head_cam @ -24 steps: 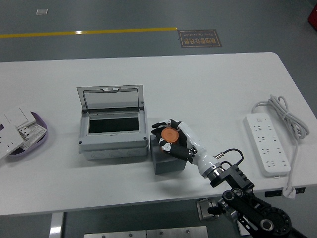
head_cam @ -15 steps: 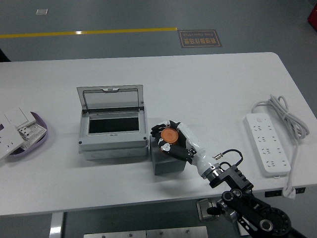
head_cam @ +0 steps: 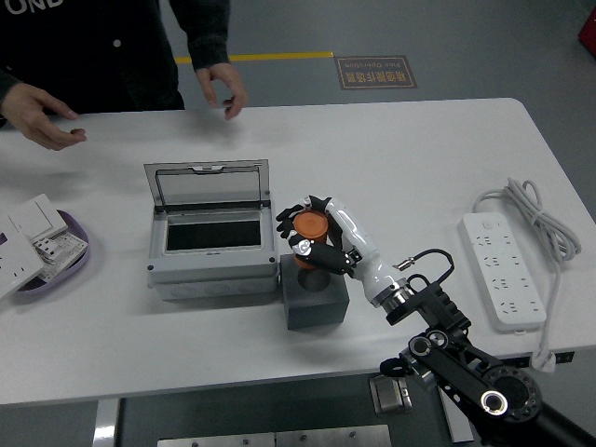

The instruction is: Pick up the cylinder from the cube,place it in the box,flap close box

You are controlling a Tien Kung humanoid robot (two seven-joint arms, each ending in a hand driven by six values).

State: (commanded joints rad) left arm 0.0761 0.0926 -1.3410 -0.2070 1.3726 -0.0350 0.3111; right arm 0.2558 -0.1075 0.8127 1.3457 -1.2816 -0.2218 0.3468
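The right hand (head_cam: 315, 237) is closed around the orange cylinder (head_cam: 311, 226), with black fingers (head_cam: 300, 244) wrapped on its sides and its flat top left exposed. The cylinder is held clear above the dark grey cube (head_cam: 317, 300); a gap shows between its base and the cube's top face, so the pick-up stage appears complete. The cylinder stands roughly upright in the grasp, which suits lowering it base-first.

The grey box (head_cam: 213, 251) stands just beside the cube on its left, the two appearing to touch or nearly touch. This placement keeps the transfer short: the cylinder only needs to travel leftward over the box wall. The box's clear lid (head_cam: 207, 184) is propped up at the far side, hinged along the back edge, which leaves the dark opening free from the near and right sides. The cylinder is at present over the cube's far left corner, near the box's right wall and not yet over the opening.

The left arm is not visible in the head view.

A person stands at the far side of the surface (head_cam: 419, 168). One of the person's hands (head_cam: 45, 116) hovers above the surface at the far left; whether it holds anything cannot be told. The other (head_cam: 222, 87) hovers loosely curled near the far edge. Neither is near the box.

A purple tray (head_cam: 82, 253) of white wall switches lies at the left edge, and a white power strip (head_cam: 503, 270) with its coiled cord lies well apart at the right. Both are outside the transfer path.

Judged risk: the lid sits close to the travel line, so the hand should stay low and forward of it.
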